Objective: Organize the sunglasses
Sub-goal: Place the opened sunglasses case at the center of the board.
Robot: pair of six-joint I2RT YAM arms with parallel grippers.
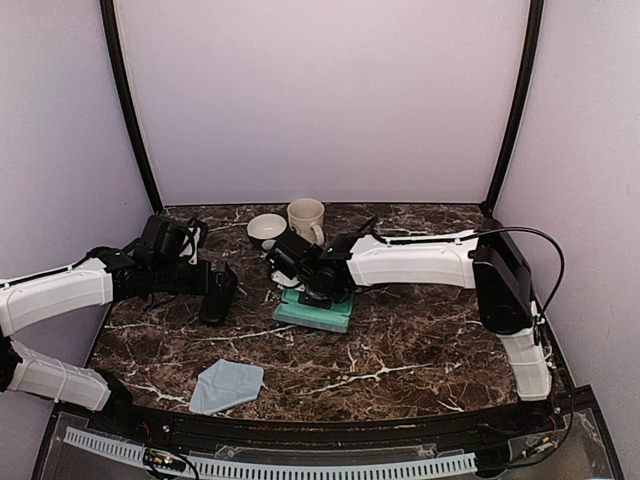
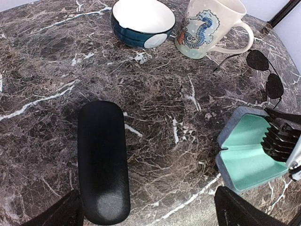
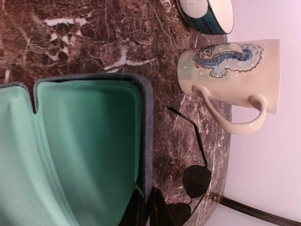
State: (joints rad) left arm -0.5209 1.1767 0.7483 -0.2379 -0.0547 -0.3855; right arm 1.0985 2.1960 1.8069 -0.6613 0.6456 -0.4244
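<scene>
Step in hand: as I judge it, opening the case's lid so the wire sunglasses (image 2: 265,73) can go into it.
Sunglasses: a thin black pair, arms unfolded, lying flat on the worktop (image 2: 155,94) toward its far edge. One slim arm reaches toward the handle of the mug (image 2: 211,28). No other pair shows in these views.
Right gripper (image 3: 148,207): clenched, its fingers pressed almost together, low over the far rim of the case.
Sunglasses against the gripper: the nearer lens lies just beside the fingertips, on their far side. The wire frame is not caught between the fingers.
Open case: grey-blue shell, lid thrown back, teal lining bare, about mid-worktop. Its far rim sits just beside the glasses.
Doing it well: once the lid is open and the glasses are taken up, confirm the grip with a small, slow lift before carrying anything, since thin wire slips and twists easily. Keep the pair level so the trailing arm clears the mug and does not snag the case rim. Then set it down lengthwise in the teal hollow.
Left gripper (image 2: 148,202): spread wide and grasping nothing, poised over the black case (image 2: 103,162), which lies closed toward the left edge.
</scene>
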